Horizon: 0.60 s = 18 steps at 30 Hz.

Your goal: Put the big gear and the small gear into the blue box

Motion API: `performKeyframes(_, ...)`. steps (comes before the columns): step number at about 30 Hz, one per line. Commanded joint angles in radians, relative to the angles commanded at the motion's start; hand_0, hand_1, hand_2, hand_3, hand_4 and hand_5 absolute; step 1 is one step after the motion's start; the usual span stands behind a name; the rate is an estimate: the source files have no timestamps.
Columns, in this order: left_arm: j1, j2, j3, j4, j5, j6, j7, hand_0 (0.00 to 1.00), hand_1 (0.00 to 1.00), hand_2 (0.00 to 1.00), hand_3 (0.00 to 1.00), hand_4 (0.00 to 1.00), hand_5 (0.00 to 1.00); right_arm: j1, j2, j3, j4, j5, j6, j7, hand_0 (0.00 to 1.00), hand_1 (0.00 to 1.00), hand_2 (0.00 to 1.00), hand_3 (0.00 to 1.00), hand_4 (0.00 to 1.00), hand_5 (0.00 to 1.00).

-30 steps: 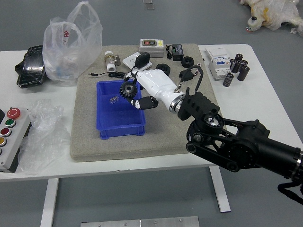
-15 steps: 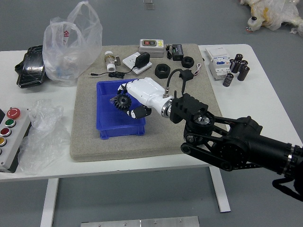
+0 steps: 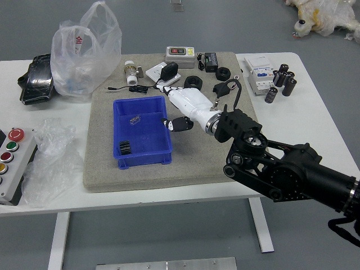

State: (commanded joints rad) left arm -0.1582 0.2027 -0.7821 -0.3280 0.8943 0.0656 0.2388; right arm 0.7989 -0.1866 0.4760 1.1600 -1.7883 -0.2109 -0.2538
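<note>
- Head view: the black gear [image 3: 125, 147] has left the right hand [image 3: 197, 106] for the blue box [image 3: 149, 135], left of centre, in its lower-left corner.
- So one gear seems placed; big or small, I can't tell.
- Fingers [image 3: 180, 124] spread, pinching nothing.
- Gear looks on edge, ridges running left-right, long axis roughly up-down the frame.

Smooth plastic box [image 3: 147, 136], matt mat [image 3: 100, 169] (feltlike)

Free box floor [image 3: 147, 138] beside gear [image 3: 125, 148]
</note>
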Motion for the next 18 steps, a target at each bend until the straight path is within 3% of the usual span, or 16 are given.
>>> performKeyframes(7,0.003,-0.001,0.000,0.000,-0.003,0.001,0.000,0.646,0.583,0.561,0.651,0.666,0.349,-0.041,-0.027,0.049,-0.043,0.004,-0.002,-0.030,0.720,0.812,0.858,0.924,0.653,0.162)
performKeyframes(18,-0.001,-0.002,0.001,0.000,-0.002,0.000,0.000,0.646,0.583,0.561,0.651,0.666,0.350,-0.029,-0.005,-0.006,-0.184,0.044,0.034,-0.025,0.711,0.797,0.841,0.905,0.663,0.153)
